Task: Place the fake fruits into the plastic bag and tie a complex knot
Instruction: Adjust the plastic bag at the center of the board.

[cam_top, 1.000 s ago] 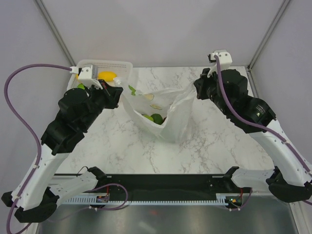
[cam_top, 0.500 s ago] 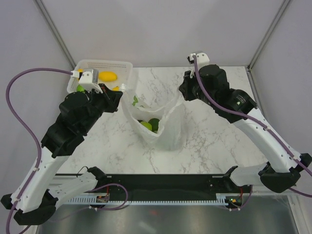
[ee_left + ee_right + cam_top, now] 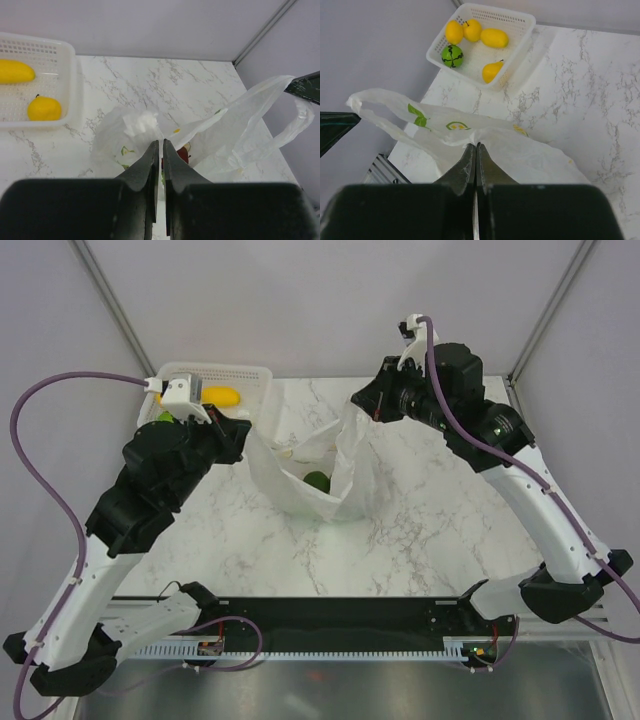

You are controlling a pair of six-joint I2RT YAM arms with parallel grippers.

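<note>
holding a lemon-print bag stretched between two arms

from above: the plastic bag (image 3: 345, 465) sits on the marble table (image 3: 440, 530) just to the right of the white basket (image 3: 255, 373), with its mouth pulled wide. the left gripper (image 3: 245, 430) is clamped on the bag edge nearest the basket. the right gripper (image 3: 362, 405) is clamped on the opposite edge, well apart from the basket. a green fruit (image 3: 317, 480) lies in the bag's sagging bottom, and a yellow fruit (image 3: 222, 396) rests in the basket.

left wrist view: the jaws stand almost together, pinching thin film bunched at their tips. a dark red fruit (image 3: 183, 154) shows inside the bag, on the side away from the basket. a lemon (image 3: 44, 108) lies in the basket.

right wrist view: the jaws are pressed tight on the bag's film. beyond the bag the basket holds four yellow pieces and one striped green ball (image 3: 452, 56).
</note>
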